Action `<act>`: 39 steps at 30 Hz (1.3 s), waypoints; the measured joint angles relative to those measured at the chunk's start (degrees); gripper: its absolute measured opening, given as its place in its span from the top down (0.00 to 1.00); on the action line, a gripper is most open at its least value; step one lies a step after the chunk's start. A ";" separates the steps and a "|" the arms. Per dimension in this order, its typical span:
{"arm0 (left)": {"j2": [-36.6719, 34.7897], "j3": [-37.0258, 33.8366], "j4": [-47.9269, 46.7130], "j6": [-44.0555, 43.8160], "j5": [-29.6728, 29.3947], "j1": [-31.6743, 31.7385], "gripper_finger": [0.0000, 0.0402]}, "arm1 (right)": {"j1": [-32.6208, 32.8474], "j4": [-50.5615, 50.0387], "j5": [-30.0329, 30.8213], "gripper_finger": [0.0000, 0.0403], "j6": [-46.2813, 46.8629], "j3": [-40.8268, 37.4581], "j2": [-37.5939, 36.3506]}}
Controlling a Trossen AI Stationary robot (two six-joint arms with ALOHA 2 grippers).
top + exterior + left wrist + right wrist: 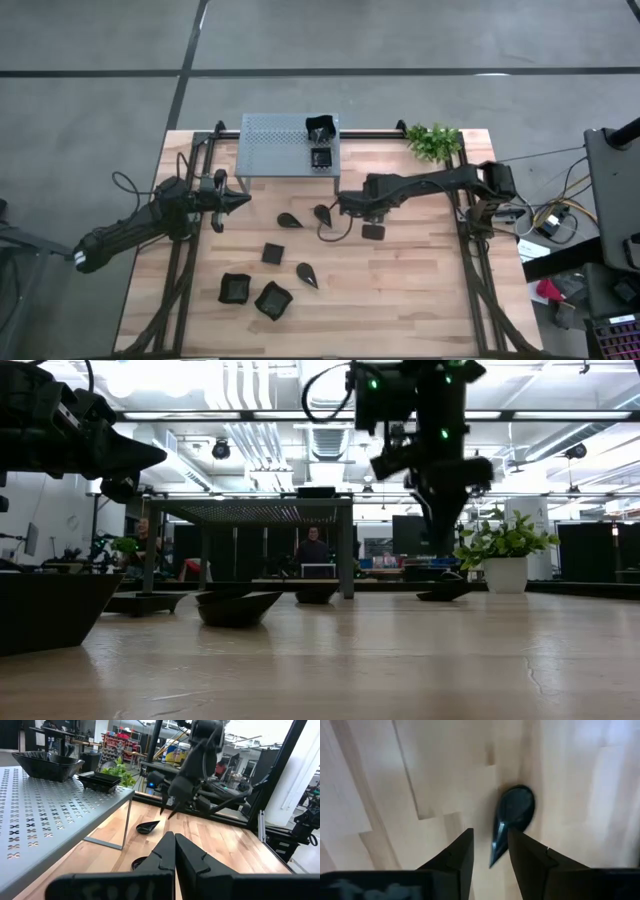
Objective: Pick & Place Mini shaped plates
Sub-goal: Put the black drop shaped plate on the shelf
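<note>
Nearest the front edge of the table (400, 290), two wavy-rimmed square plates (236, 289) sit side by side, with a teardrop plate (307, 272) and a small flat square plate (272, 253) just beyond them. Farther back, a second teardrop (290, 219) lies near the shelf leg, and a third, the target teardrop plate (516, 809), rests flat on the wood directly beneath the right gripper (489, 851). The wrist view shows this plate as a glossy black shallow dish, rounded at one end and drawn to a thin point that lies between the two fingers. These fingers stand narrowly apart, holding nothing. The dark square (372, 231) shape just beside the right arm is part of its gripper. The left gripper (174, 855) waits at the left side of the table near the shelf, its fingers pressed together and empty. At the rear, the grey perforated shelf (270, 150) carries a wavy-rimmed plate (320, 127) and a small square plate (320, 157); a green plant (434, 141) stands at the back corner.

Risk, as a judgement: the fingers bracket only the narrow tip, so a grasp there could slip or let the heavier rounded end swing and tilt. The low rim also leaves little to pinch, and a descent too far would press the fingers against the wood.
</note>
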 joint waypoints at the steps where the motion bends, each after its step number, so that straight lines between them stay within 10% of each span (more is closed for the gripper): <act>1: 0.00 0.00 0.00 0.00 0.02 -0.02 0.99 | 0.12 0.78 0.02 0.72 -0.29 -1.12 0.02; 39: 0.00 0.00 0.00 -0.01 0.01 -0.01 0.99 | -0.44 16.66 10.35 0.95 -4.15 -17.01 0.02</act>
